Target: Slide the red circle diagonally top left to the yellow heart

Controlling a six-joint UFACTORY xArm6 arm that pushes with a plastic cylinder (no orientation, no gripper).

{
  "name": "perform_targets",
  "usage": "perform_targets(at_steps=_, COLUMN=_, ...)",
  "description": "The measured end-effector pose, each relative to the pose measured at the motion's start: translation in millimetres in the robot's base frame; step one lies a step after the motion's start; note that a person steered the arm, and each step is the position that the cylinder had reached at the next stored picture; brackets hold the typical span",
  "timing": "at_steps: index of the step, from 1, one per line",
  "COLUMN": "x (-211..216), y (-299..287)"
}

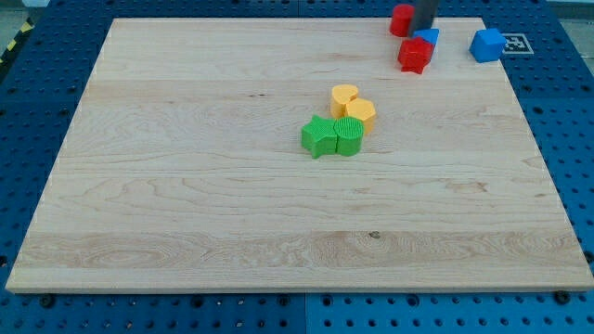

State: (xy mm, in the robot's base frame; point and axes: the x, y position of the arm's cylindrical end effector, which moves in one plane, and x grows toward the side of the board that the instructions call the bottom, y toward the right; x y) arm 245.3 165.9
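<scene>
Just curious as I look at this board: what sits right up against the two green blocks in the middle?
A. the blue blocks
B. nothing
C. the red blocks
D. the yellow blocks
D: the yellow blocks touch the green blocks at mid-board, while the red blocks and blue blocks sit far off at the view's top right.
</scene>
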Motion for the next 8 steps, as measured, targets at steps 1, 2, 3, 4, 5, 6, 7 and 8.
perform_targets(at_steps=1, x=-0.1, y=12.7)
perform_targets(at_steps=2, x=-17.4, y=56.2)
perform_targets(at_steps=3, x=-36.4, y=65.0)
perform_targets(at_steps=4, x=-53.1, y=29.9)
perform_targets(at_steps=5, x=-49.1, y=-44.5)
perform_targets(at_steps=6, x=-19.4, y=-118.7)
perform_targets(at_steps=7, x=-0.4, y=-163.6)
perform_targets(at_steps=8, x=-21.8, y=-158.7)
